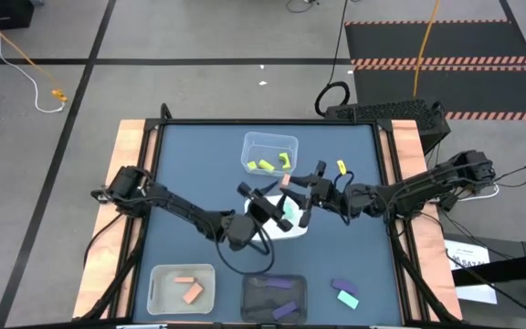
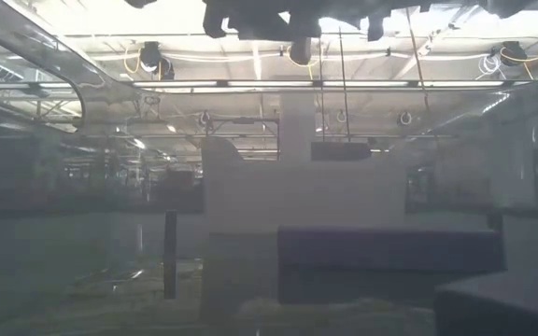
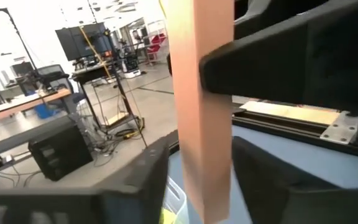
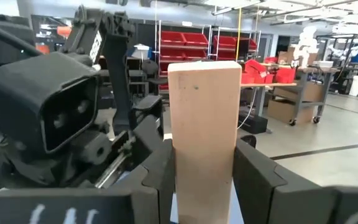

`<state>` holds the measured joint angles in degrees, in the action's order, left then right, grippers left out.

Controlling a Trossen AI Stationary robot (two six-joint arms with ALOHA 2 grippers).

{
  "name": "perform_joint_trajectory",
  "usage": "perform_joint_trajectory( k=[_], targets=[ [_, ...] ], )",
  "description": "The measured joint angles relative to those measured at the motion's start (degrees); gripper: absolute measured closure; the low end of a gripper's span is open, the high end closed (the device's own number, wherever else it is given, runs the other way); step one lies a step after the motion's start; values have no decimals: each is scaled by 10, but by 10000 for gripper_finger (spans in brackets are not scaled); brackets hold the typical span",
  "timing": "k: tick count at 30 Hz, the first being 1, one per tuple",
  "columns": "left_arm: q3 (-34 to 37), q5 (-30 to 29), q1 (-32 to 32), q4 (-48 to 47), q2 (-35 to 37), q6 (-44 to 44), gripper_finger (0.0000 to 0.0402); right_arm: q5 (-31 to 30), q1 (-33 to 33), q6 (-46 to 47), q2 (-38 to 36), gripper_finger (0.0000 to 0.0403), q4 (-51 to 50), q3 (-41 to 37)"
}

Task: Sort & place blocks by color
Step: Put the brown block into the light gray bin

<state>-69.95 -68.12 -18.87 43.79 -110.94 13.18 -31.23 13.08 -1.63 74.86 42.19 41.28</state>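
Observation:
A salmon-orange bar (image 1: 286,181) hangs in the air over the white tray (image 1: 301,230), where both arms meet. My right gripper (image 1: 298,194) reaches in from the table's right and is shut on the bar (image 4: 204,112). My left gripper (image 1: 270,203) comes from the left, open, with its fingers on either side of the same bar (image 3: 204,124). A narrow slit shows beside one finger (image 3: 148,180). The other finger (image 3: 266,177) is hard against the bar, and I cannot tell whether it touches. A teal block (image 1: 288,212) lies in the white tray. My right gripper pinches the salmon-orange bar between its two fingers (image 4: 157,174), on two opposite sides of one end part (image 4: 204,171). The rest of the bar sticks out past the fingertips. The bar is lifted clear, above the white tray.
A clear tray (image 1: 270,139) at the far side holds yellow-green blocks. A clear tray (image 1: 158,274) at the near left holds salmon blocks, and a black tray (image 1: 254,306) beside it holds purple ones. Loose on the table are a purple block (image 1: 343,286) and a teal one (image 1: 347,299).

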Motion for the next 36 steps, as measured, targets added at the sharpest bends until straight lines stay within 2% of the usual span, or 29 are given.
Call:
perform_joint_trajectory(
  k=[4, 5, 9, 12, 16, 20, 23, 26, 28, 30, 32, 36],
  targets=[
    [0, -8, -1, 0, 0, 2, 330, -10, 8, -9, 0, 294, -4, 0],
    [0, -9, -2, 0, 0, 2, 343, -17, 10, -10, 0, 294, -4, 0],
    [0, -2, -9, -1, 0, 2, 343, 4, 13, -7, -2, 239, -25, 0],
    [0, 6, -18, 0, 0, 4, 343, 8, 13, 6, -13, 189, -86, 0],
    [0, -15, -35, 2, 2, 25, 343, 6, 18, 43, -72, 140, -229, 0],
    [0, -64, -51, 4, 25, 55, 343, 15, 32, 152, -139, 117, -377, 0],
    [0, -72, -63, 3, 52, 71, 343, 79, 46, 245, -177, 116, -464, 0],
    [0, -71, -86, -12, 80, 69, 343, 191, 64, 334, -189, 121, -536, 0],
    [0, -68, -111, -48, 95, 47, 343, 277, 83, 392, -189, 127, -572, 0],
    [0, -64, -143, -103, 110, 7, 343, 332, 109, 446, -181, 132, -596, 0],
    [0, -47, -176, -161, 127, -56, 343, 344, 140, 487, -168, 137, -614, 0],
    [0, 32, -241, -264, 156, -225, 343, 344, 196, 530, -137, 144, -621, 0]
  ],
)
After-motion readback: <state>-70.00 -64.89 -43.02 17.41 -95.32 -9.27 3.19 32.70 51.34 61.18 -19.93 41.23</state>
